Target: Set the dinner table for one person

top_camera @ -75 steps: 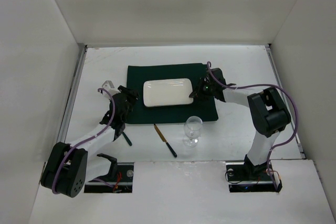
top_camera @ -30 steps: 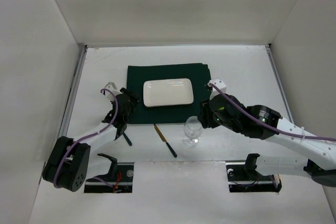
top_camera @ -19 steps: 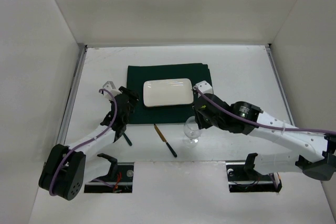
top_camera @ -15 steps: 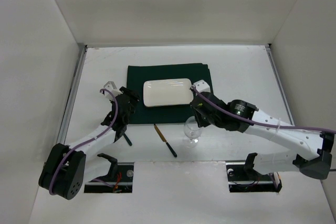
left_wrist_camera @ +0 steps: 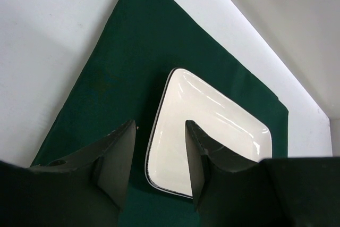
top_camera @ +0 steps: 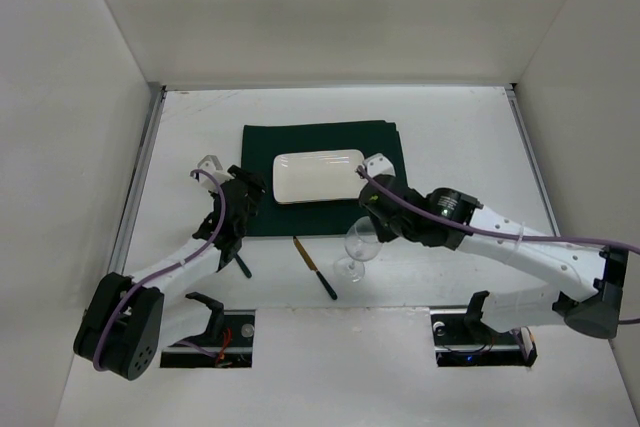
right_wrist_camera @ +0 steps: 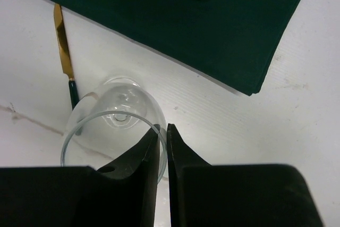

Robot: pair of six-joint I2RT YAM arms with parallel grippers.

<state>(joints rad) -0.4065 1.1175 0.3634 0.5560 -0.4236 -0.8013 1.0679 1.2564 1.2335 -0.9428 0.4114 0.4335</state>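
Pinching the rim of the wine glass [right_wrist_camera: 114, 126], the right gripper [right_wrist_camera: 163, 128] has its two fingers nearly together with the glass wall clamped between them. In the top view that gripper [top_camera: 366, 230] sits at the bowl and the wine glass [top_camera: 352, 247] leans, its foot toward the near edge. It stands on the white bench [top_camera: 450, 137], just off the near edge of the dark green mat [top_camera: 325, 137], at about 5 o'clock from the rectangular white plate [top_camera: 320, 175] that lies on the mat. A knife [top_camera: 314, 267] with a gold blade and a dark handle lies on the bench at 9 o'clock from the glass, its blade toward the mat.

The left gripper [top_camera: 245, 197] hovers at the mat's 9 o'clock edge. In its wrist view the left gripper [left_wrist_camera: 159, 126] is spread with nothing between its fingers, and the plate [left_wrist_camera: 207, 136] lies beyond them on the mat [left_wrist_camera: 122, 78].
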